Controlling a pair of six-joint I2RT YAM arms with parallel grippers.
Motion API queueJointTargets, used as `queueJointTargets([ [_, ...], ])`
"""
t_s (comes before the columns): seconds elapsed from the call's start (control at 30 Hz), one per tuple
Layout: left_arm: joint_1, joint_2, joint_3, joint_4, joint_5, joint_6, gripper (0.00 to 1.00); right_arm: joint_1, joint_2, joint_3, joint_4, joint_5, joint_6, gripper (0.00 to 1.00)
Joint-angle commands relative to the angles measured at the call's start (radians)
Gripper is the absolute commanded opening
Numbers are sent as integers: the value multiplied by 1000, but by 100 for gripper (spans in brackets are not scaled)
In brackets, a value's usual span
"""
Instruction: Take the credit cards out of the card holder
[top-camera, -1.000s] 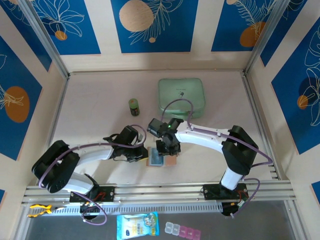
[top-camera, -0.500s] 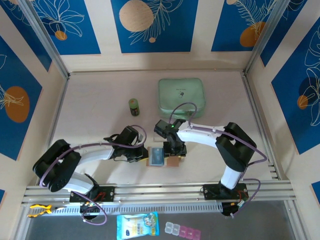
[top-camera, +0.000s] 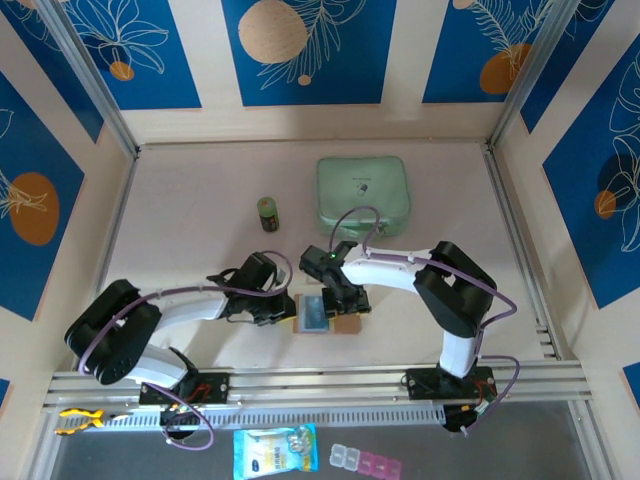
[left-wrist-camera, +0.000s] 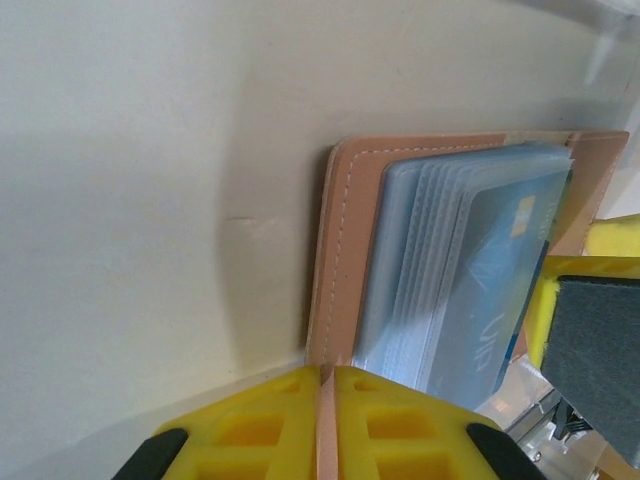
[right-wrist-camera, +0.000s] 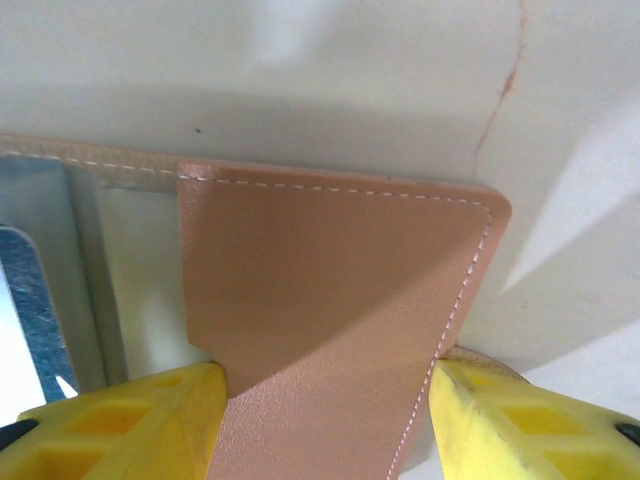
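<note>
Table (top-camera: 200, 250): green case (top-camera: 363, 194) is seen behind the card holder (top-camera: 325, 315), well apart. The card holder is laid open. Left gripper (left-wrist-camera: 325, 405) – jaws clamped on the card holder's left edge. Right gripper (right-wrist-camera: 325, 420) – jaws apart with the card holder's right flap between them; clamped or not cannot be told. Credit cards (left-wrist-camera: 490, 290) are seated in the card holder's clear pockets.

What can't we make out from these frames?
1. Whether the right gripper actually pinches the card holder flap: right wrist view, its fingers are partly cut off by the bottom edge.
2. How many credit cards there are: left wrist view, the cloudy sleeves overlap, and the left gripper's finger covers one corner.
3. The card holder's pockets in the top view: too small, with the right gripper partly over them.
</note>
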Motion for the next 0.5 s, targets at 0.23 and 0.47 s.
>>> queueJointTargets([
  [0.23, -13, -21, 45, -48, 7, 5, 11, 25, 27, -7, -14, 23, -6, 58],
  [0.47, -27, 41, 46, -31, 2, -1, 10, 18, 14, -18, -5, 11, -6, 58],
])
